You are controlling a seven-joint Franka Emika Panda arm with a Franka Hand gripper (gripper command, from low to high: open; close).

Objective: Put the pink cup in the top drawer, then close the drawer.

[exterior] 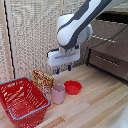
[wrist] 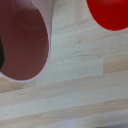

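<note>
Fingers [exterior: 63,70] open, hovering above pink cup [exterior: 58,93] w/ red bowl [exterior: 73,87] just beside.

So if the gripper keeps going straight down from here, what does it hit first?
Probably the pink cup: the gripper points down just above it, and the wrist view shows the cup's open mouth close below. Exact alignment over the rim is unclear.

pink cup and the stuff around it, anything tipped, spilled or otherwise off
Nothing stands out. The pink cup stands upright on the wooden table, its inside looking empty in the wrist view. The red bowl sits level beside it, and the red wire basket is upright. No spills show.
</note>
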